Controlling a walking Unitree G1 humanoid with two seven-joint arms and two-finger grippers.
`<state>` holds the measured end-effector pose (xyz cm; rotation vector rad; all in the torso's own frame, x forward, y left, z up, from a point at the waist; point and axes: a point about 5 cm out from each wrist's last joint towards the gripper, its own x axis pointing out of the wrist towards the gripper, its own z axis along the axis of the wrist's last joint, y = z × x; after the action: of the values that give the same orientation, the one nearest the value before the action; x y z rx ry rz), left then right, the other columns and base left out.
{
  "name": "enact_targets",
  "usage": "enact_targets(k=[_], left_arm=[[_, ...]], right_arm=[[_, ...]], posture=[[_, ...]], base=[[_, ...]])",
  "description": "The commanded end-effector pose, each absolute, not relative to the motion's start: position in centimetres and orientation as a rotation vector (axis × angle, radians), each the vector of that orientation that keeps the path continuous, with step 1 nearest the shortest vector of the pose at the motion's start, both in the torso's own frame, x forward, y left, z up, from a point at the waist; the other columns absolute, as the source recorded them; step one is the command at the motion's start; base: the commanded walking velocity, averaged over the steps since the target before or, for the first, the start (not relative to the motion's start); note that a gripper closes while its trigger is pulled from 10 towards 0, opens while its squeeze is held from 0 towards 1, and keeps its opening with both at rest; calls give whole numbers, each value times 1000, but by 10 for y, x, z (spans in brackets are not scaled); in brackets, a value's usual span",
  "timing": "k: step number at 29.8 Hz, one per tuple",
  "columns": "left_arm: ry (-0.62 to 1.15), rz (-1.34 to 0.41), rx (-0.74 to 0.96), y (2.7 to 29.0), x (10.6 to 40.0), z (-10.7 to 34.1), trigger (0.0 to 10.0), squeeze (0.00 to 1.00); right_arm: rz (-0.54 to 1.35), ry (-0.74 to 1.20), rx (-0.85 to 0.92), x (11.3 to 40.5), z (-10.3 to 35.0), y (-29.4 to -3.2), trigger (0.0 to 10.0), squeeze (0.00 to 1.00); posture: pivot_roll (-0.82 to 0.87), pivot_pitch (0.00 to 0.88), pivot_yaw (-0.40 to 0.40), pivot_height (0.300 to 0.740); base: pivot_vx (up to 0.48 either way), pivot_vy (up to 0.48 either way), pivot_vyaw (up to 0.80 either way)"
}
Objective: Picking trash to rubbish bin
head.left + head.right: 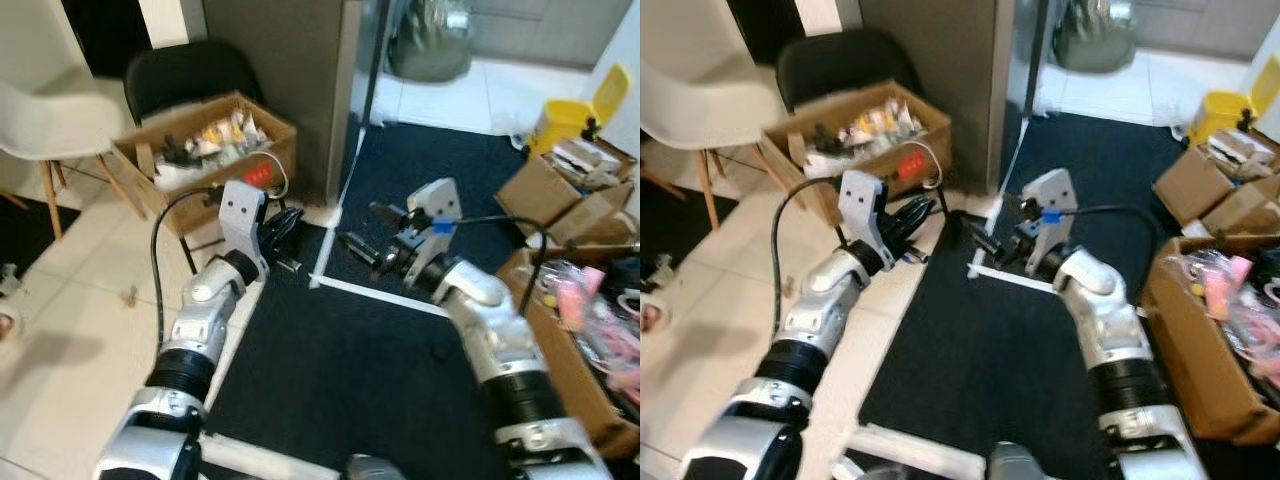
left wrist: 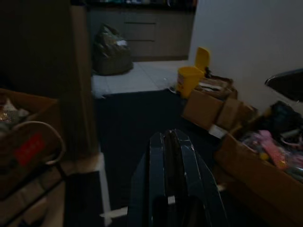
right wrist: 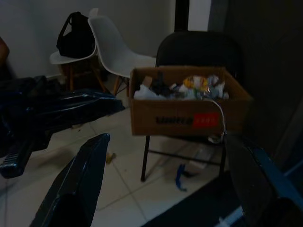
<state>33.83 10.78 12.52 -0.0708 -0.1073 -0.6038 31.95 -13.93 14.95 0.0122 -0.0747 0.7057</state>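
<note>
A yellow rubbish bin (image 1: 568, 118) with its lid up stands at the far right on the white tiles, well beyond both arms. Small scraps (image 3: 110, 157) lie on the tiles near the black chair (image 1: 185, 70). My left gripper (image 1: 290, 228) is raised over the edge of the dark carpet (image 1: 370, 370), its fingers (image 2: 173, 156) pressed together and empty. My right gripper (image 1: 366, 232) hovers beside it over the white tape line, open, with nothing between its fingers (image 3: 83, 179). It faces the cardboard box (image 3: 189, 111) full of rubbish on the chair.
A white chair (image 1: 50, 120) stands at the left. Open cardboard boxes (image 1: 570, 185) crowd the right side, the nearest (image 1: 575, 340) close to my right arm. A dark pillar (image 1: 290, 70) rises behind the grippers and a full green bag (image 1: 430, 40) sits beyond it.
</note>
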Motion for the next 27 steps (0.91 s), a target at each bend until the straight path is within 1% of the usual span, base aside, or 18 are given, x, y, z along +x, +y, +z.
enact_targets(k=[1,27], left_arm=[[-95,-604,-58,110,338,123,10000,0],[-97,-600,-63,110,338,123,10000,0]], right_arm=[[725,-76,19,319,149,-134,10000,0],[726,-78,21,319,150,-134,10000,0]], posture=[[-93,0,28,740],[-91,0,27,740]], base=[[480,0,0],[480,0,0]])
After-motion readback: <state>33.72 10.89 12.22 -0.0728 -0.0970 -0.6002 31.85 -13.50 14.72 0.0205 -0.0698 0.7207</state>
